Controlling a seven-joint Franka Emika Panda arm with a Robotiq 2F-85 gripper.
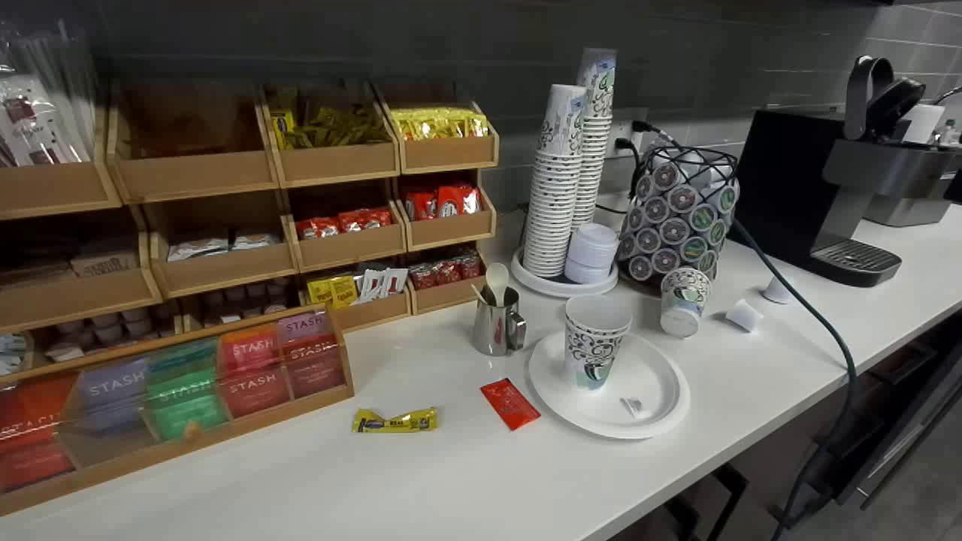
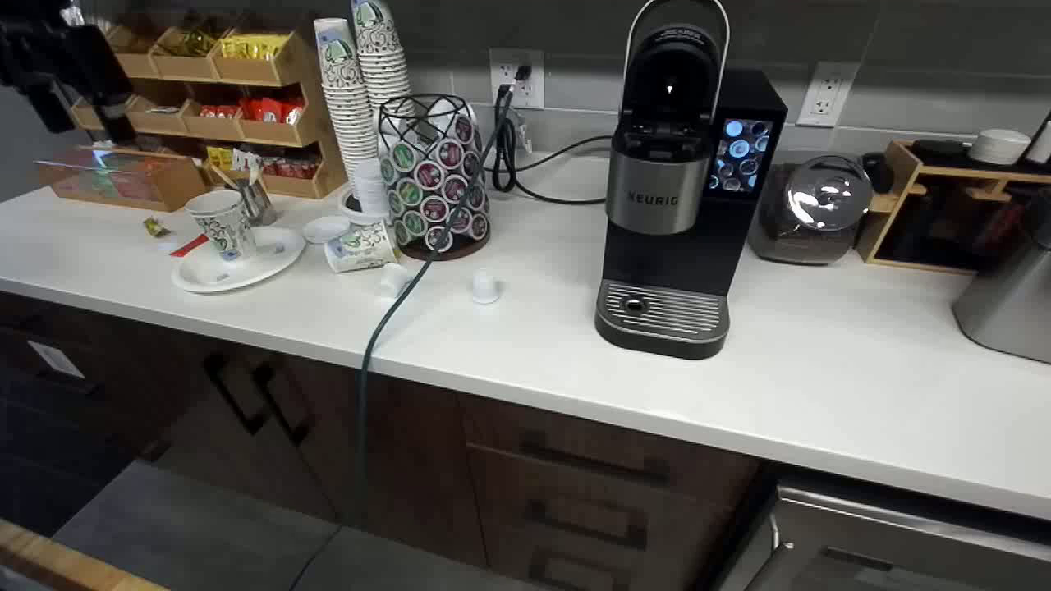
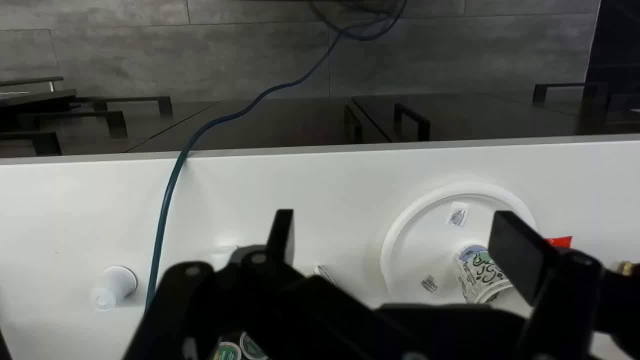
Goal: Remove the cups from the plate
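In an exterior view the spread gripper [image 2: 89, 125] points downward. It hangs at ten o'clock from the cups [image 2: 222, 227] on the plate [image 2: 273, 254].

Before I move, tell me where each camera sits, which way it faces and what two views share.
In an exterior view: raised, nearer the snack shelves, looking obliquely across the counter and plate; no robot part shows.
In an exterior view: in front of the counter, facing the coffee machine; jaws jut in, upper left.
Wrist view: above the counter, looking down, floor at the picture's top; open jaws in the foreground.
Both exterior views share the cups on the plate.
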